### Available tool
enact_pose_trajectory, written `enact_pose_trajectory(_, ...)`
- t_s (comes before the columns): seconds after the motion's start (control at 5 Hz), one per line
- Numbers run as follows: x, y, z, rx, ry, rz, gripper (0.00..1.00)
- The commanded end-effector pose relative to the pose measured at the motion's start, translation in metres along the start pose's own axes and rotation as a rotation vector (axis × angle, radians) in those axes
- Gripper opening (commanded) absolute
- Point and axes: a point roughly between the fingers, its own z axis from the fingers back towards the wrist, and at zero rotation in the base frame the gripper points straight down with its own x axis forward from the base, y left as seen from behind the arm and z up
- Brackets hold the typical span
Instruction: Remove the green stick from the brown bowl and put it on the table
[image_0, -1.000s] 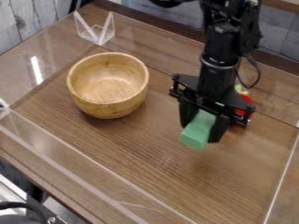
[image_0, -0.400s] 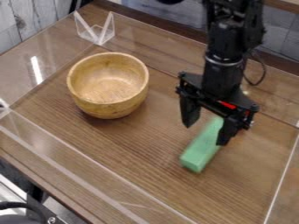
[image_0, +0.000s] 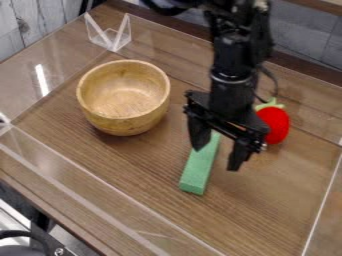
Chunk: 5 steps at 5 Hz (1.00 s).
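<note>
The mint-green stick (image_0: 201, 167) lies flat on the dark wood table (image_0: 107, 170), to the right of the brown bowl (image_0: 123, 96). The bowl is round, light tan wood, and nothing shows inside it. My gripper (image_0: 219, 147) points straight down just above the stick's far end, its black fingers spread wide on either side. The jaws are open and hold nothing.
A red strawberry-shaped toy (image_0: 274, 122) sits on the table just right of the arm. Clear acrylic walls (image_0: 80, 200) ring the tabletop. A folded clear plastic piece (image_0: 107, 33) stands at the back left.
The gripper opened and let go of the green stick, which now lies flat on the table. The arm has shifted left in the view, uncovering the red toy.
</note>
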Motion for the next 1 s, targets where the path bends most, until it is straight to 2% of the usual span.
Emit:
enact_pose_trajectory(0.0, 0.002, 0.011, 0.009, -0.006, -0.058, -0.013, 1.0)
enact_pose_trajectory(0.2, -0.005, 0.008, 0.01, -0.009, -0.055, -0.026, 0.0)
enact_pose_trajectory(0.6, -0.02, 0.001, 0.016, -0.022, -0.051, -0.045, 0.0)
enact_pose_trajectory(0.8, -0.014, 0.0, 0.017, -0.033, -0.051, -0.014, 0.0)
